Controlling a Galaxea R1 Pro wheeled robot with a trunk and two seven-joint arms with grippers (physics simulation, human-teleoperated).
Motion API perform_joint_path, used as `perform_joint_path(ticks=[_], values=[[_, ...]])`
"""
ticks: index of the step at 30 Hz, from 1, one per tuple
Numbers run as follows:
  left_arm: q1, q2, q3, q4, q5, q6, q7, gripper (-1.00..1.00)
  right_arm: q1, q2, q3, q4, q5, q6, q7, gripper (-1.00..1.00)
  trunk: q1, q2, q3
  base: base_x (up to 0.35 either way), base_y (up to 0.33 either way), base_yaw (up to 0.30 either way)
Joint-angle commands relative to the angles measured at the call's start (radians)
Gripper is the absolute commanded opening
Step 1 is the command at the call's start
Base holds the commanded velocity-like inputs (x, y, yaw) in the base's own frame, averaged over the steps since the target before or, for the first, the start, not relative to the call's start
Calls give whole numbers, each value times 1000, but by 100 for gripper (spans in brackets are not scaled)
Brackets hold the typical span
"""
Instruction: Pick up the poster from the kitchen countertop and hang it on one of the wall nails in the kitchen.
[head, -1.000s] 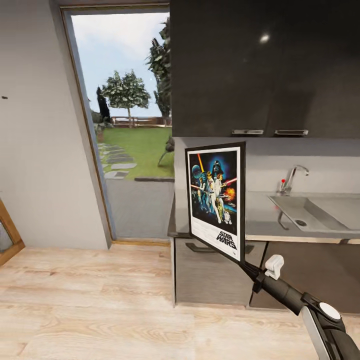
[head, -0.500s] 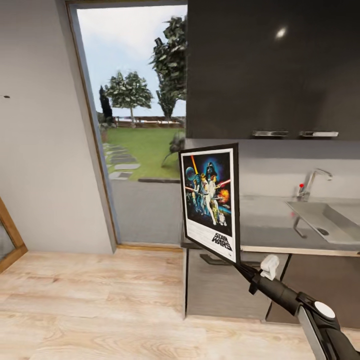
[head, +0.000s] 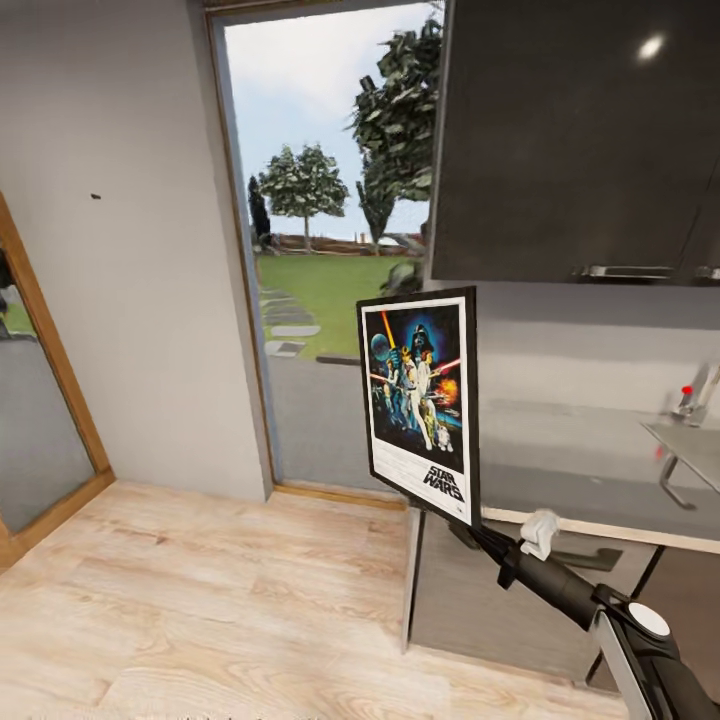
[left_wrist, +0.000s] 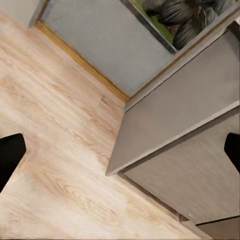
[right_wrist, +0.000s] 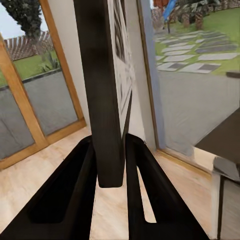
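Right end effector (head: 487, 537) is clamped on the poster's (head: 420, 400) lower corner, holding it upright, long axis vertical, over the counter (head: 570, 470) end; the wall nail (head: 95, 196) lies well apart toward the robot's left.

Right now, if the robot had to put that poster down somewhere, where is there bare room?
The kitchen countertop lies bare between the poster and the sink. The wooden floor before the glass doorway is open too. It is tighter around the tap.
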Motion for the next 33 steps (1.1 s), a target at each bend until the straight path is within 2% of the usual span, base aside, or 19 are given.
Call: perform_joint_path(ticks=[1, 3, 4, 8, 10, 11, 12, 15, 16, 24, 33], values=[[-1, -3, -4, -10, 8, -3, 36, 100, 0, 0, -1, 0, -10, 10, 7, -100, 0, -1, 0, 6, 6, 284], [-1, -7, 2, -39, 6, -3, 105, 100, 0, 0, -1, 0, -10, 10, 7, -100, 0, -1, 0, 4, 5, 284], [-1, -8, 7, -75, 4, -2, 168, 100, 0, 0, -1, 0, -10, 10, 7, -100, 0, -1, 0, 2, 3, 285], [-1, 3, 11, -136, -3, -1, 267, 100, 0, 0, -1, 0, -10, 10, 7, -100, 0, -1, 0, 1, 2, 285], [-1, 22, 13, -165, -42, 0, 315, 100, 0, 0, -1, 0, -10, 10, 7, -100, 0, -1, 0, 1, 1, 285], [-1, 26, 13, -169, -56, 0, 321, 100, 0, 0, -1, 0, -10, 10, 7, -100, 0, -1, 0, 0, 0, 285], [-1, 32, 14, -175, -84, 0, 330, 100, 0, 0, -1, 0, -10, 10, 7, -100, 0, -1, 0, 0, 0, 285], [-1, 42, 14, -181, -117, 0, 337, 100, 0, 0, 0, 0, -10, 10, 7, -100, 0, -1, 0, 0, 0, 285], [-1, 53, 15, -185, -130, 0, 338, 100, 0, 0, 0, 0, -10, 10, 7, -100, 0, -1, 0, 0, 0, 285], [-1, 109, 15, -245, -165, 1, 340, 100, 0, 0, 0, 0, -10, 10, 7, -100, 0, -1, 0, 91, 56, 285], [-1, 122, 16, -255, -191, -1, 340, 100, 0, 0, 0, 0, -10, 10, 6, -100, 0, -1, 0, 246, 141, 285]])
